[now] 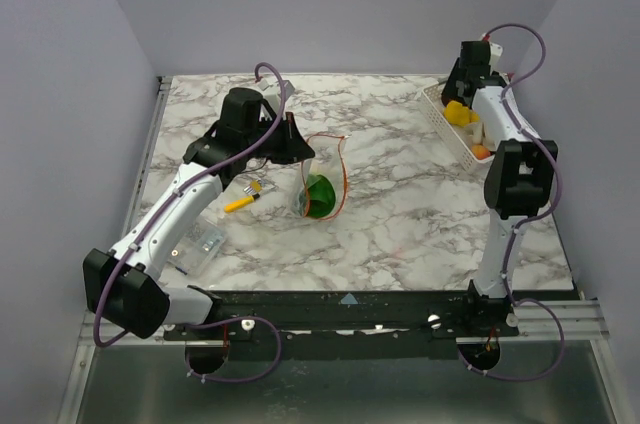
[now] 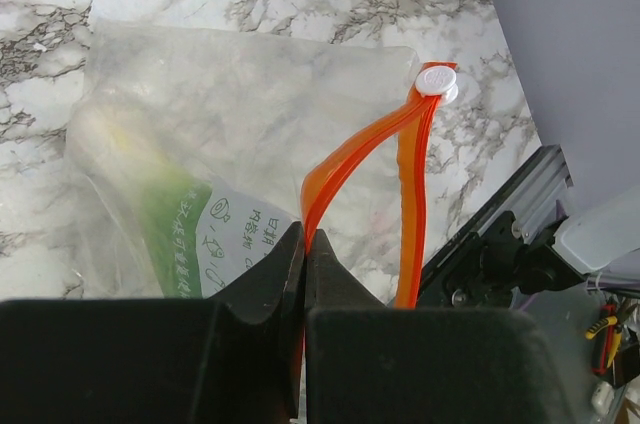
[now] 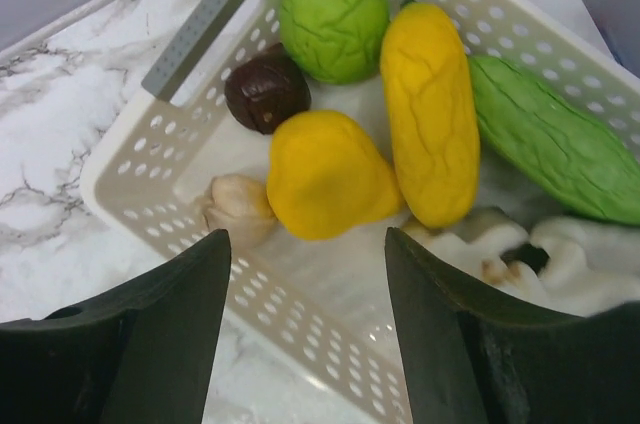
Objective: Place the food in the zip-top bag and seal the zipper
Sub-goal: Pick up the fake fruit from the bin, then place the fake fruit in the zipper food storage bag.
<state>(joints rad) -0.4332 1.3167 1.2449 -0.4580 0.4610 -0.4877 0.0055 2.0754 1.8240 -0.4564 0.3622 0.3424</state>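
Left jaws pinching zipper (image 2: 358, 151), right jaws spread over basket (image 3: 140, 159) near rim

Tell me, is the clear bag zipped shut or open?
Open. The zipper strips split apart from the white slider, and the overhead view shows the bag mouth as a wide loop.

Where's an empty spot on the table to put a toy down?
Bare table lies between the bag and the basket, and toward the near edge. Crowded: left of the bag by the pen and packet, and inside the basket.
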